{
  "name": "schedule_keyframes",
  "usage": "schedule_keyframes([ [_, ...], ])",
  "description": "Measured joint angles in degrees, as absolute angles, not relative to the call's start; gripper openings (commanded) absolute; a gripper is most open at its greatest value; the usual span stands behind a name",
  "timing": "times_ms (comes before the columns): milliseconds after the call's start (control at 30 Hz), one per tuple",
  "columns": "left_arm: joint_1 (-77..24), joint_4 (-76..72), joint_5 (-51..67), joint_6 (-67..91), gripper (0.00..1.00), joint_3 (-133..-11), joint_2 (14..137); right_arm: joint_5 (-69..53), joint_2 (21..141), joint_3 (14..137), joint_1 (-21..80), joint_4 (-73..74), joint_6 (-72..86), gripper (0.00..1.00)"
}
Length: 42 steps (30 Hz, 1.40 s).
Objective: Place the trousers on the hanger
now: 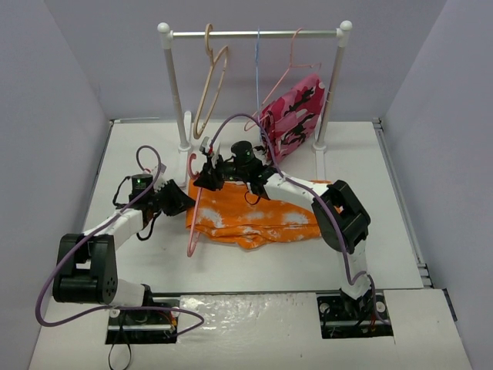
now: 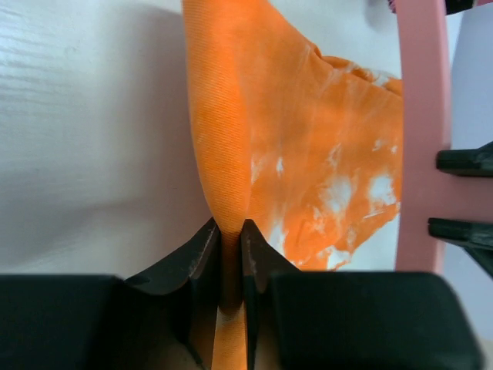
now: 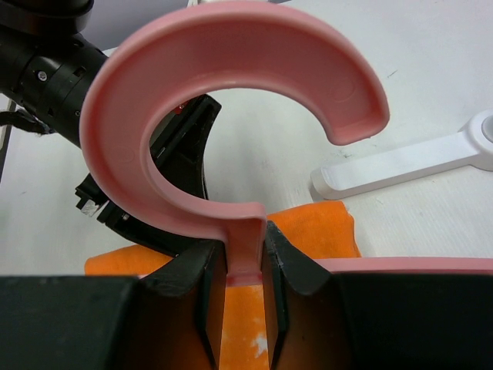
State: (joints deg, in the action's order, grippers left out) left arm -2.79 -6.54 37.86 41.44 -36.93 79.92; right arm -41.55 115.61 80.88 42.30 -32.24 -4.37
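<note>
- Left gripper (image 2: 231,245) - jaws pinched tight on a fold at the left edge of the trousers (image 1: 262,220). Cloth rises from the pinch as a ridge, so I'd say the edge is being raised off the table (image 1: 254,266) to open a gap.
- Right gripper (image 3: 246,250) - clamped on the neck of the hanger (image 3: 231,38), just below the hook. Gripping there steers the whole frame.
- Hanger runs near-to-far over the trousers' left end, hook at the far side, frame just right of the left claw's pinch. Can't tell if it touches the cloth.
- Trousers bunched mid-table, nothing draped over the bar yet.
- Next, by my read: feed the pinched edge through the frame. The risk is the thin fold slipping out.
- Rail (image 1: 254,33) at the far edge isn't involved.
</note>
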Motion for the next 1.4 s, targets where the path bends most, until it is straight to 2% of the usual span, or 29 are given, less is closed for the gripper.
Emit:
schedule_keyframes([
  [167, -2.8, -3.8, 39.3, 40.4, 0.0, -38.6, 79.9, -42.5, 115.6, 80.9, 42.3, -32.1, -4.4, 0.0],
  [567, -1.7, 19.9, 42.6, 28.6, 0.0, -58.8, 75.8, -48.3, 108.8, 77.0, 42.3, -30.4, -4.6, 0.0],
  [833, 0.1, 31.0, 43.8, 22.9, 0.0, -66.2, 74.8, -50.5, 103.7, 73.2, 42.0, -30.3, -4.6, 0.0],
  [1400, 0.9, 41.3, 47.1, 18.0, 0.0, -80.2, 74.7, -53.5, 100.4, 67.3, 40.5, -29.5, -6.3, 0.0],
])
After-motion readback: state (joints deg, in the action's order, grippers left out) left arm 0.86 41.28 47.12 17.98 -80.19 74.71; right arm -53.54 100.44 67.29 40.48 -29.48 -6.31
